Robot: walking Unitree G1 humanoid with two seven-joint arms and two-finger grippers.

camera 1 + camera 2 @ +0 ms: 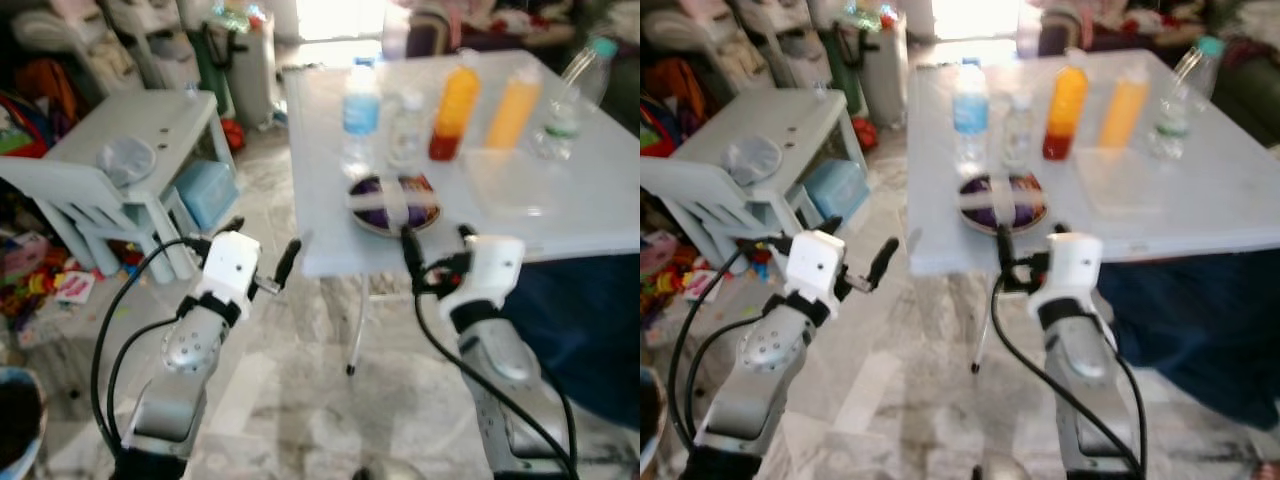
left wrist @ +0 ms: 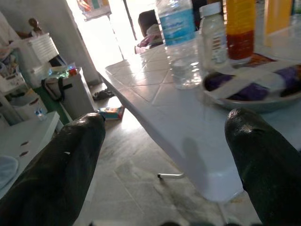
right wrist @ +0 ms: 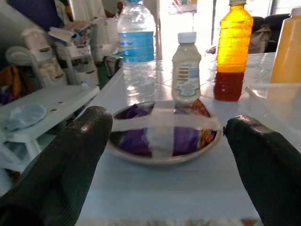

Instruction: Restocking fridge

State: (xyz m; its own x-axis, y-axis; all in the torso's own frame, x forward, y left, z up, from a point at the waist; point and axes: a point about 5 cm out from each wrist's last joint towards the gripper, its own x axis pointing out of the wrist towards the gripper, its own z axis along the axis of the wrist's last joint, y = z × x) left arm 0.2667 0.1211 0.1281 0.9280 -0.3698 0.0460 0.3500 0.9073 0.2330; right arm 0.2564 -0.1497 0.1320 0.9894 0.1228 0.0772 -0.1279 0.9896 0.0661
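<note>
While raised, right tool (image 1: 437, 243) spread before bowl (image 3: 162, 134), left tool (image 1: 262, 249) spread beside table (image 1: 560, 200)

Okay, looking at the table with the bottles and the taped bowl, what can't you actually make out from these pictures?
- Taped bowl: tape strips and purple wrapping hide its contents.
- Small white-capped bottle: label print too small to read.
- Orange bottle: cap cut off by the right wrist view's edge.
- Clear bottle at the far corner: blurred, contents unclear.
- Table: far side is glare.

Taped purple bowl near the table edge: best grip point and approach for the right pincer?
Take the bowl by its near rim, from the table's front edge. It is shallow and wide, with bottles close behind. The right pincer, open, already faces it, so after a quarter turn one finger probably goes over the rim, one beneath.
</note>
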